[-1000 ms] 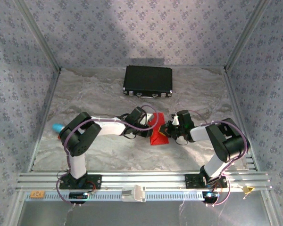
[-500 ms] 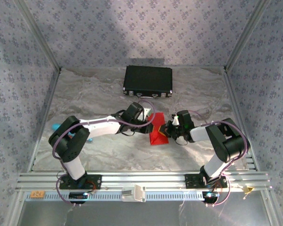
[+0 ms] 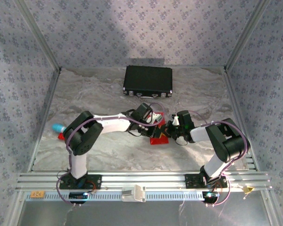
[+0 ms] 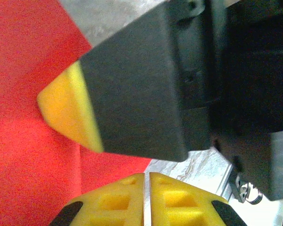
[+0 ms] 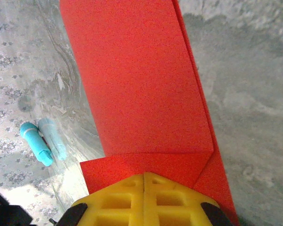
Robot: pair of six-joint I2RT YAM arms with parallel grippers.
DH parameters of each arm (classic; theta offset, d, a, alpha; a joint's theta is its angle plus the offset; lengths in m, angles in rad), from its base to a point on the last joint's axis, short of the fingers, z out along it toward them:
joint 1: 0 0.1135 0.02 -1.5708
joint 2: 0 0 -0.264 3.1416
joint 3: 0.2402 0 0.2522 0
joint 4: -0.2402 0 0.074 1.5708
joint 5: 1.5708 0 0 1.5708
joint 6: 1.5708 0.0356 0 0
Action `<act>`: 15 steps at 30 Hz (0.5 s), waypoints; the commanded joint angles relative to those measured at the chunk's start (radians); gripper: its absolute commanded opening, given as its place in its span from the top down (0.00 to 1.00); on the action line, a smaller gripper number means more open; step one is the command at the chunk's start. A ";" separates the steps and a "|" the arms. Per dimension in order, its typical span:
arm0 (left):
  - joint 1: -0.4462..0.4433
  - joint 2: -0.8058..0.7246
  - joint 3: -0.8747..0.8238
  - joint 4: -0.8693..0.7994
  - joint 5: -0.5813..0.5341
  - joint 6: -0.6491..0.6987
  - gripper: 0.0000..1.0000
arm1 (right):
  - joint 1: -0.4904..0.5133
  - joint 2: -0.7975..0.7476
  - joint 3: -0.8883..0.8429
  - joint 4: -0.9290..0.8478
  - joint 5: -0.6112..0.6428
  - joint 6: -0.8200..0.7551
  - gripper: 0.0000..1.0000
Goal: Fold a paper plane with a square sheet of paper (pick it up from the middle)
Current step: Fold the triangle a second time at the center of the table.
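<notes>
The red paper (image 3: 156, 139) lies part-folded near the middle of the marbled grey tabletop (image 3: 99, 99), a little toward the near edge, between the two arms' tips. From the right wrist it shows as a matte, straight-edged panel with a sharp crease across it and a slanted flap at one side. The right fingers (image 5: 118, 197), ribbed yellow pads, are together with their tips on the paper. The left fingers (image 4: 113, 202), also waffled yellow, are slightly apart, a little above the table by the paper's edge. A black rectangular case (image 3: 148, 80) sits by the far edge, and a small turquoise cylinder (image 3: 58, 127) by the left edge.
</notes>
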 commanded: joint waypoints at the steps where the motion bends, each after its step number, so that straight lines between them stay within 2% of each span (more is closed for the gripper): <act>1: -0.009 0.020 0.040 -0.048 0.030 0.004 0.89 | -0.001 0.017 -0.029 -0.076 0.077 0.009 1.00; 8: -0.019 0.050 0.061 -0.093 0.001 0.024 0.90 | -0.001 0.014 -0.031 -0.076 0.077 0.009 1.00; 15: -0.024 0.061 0.070 -0.104 -0.034 0.031 0.94 | -0.001 0.016 -0.030 -0.078 0.076 0.008 1.00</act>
